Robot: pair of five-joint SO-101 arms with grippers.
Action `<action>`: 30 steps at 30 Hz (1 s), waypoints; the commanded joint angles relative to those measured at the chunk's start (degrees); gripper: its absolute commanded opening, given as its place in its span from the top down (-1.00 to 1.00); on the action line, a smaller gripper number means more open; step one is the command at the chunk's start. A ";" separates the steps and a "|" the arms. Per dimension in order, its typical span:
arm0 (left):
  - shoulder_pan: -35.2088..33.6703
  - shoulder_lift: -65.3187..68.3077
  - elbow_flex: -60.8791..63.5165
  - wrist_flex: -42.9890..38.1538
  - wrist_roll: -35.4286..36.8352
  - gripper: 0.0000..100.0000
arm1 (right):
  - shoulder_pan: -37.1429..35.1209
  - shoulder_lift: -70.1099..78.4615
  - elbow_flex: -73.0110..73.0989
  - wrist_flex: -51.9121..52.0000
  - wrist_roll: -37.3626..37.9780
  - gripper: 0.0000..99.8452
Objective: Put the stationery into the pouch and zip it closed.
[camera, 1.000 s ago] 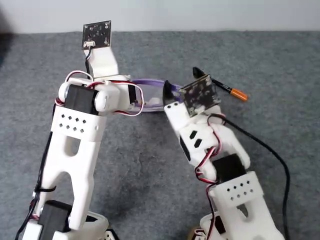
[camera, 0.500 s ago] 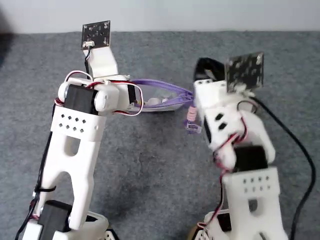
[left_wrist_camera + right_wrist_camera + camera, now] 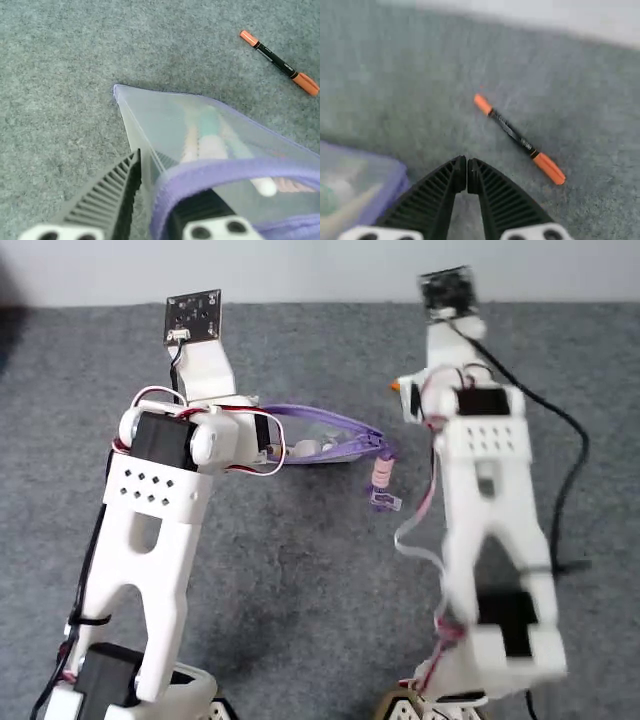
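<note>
A clear pouch (image 3: 325, 440) with a purple zip edge lies at mid-table, several pens inside it (image 3: 210, 145). My left gripper (image 3: 150, 172) is shut on the pouch's purple rim at its left end (image 3: 272, 445). A pink pull charm (image 3: 382, 482) hangs off the pouch's right end. An orange-capped black pen (image 3: 520, 139) lies on the grey cloth beyond the pouch (image 3: 277, 60); just its orange tip (image 3: 397, 387) peeks from under the right arm. My right gripper (image 3: 467, 172) hovers shut and empty just short of that pen, the pouch corner (image 3: 360, 192) to one side.
Grey cloth (image 3: 300, 590) covers the table, with a pale wall edge along the far side (image 3: 320, 270). The right arm's black cable (image 3: 575, 480) trails along the right side. Open cloth lies in front of the pouch between the two arm bases.
My right arm left the pouch's right end, swung right and stretched toward the far side over the pen. The pouch was drawn out to the right, its pull charm now hanging free. The left arm stayed put.
</note>
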 commanded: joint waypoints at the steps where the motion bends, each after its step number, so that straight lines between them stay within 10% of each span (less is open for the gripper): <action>1: 0.44 -0.09 0.04 -0.97 0.44 0.93 | 0.84 13.05 -17.58 5.14 5.89 0.96; 10: 0.18 -0.09 0.13 -0.62 0.44 0.93 | 1.19 40.84 -52.92 14.55 14.33 0.47; 25: 0.35 -0.09 0.31 -0.53 0.35 0.93 | 3.65 73.80 -78.77 12.62 16.88 0.56; 30: 0.44 -0.09 0.31 -0.53 -1.05 0.93 | 4.00 74.33 -79.91 17.80 16.88 0.95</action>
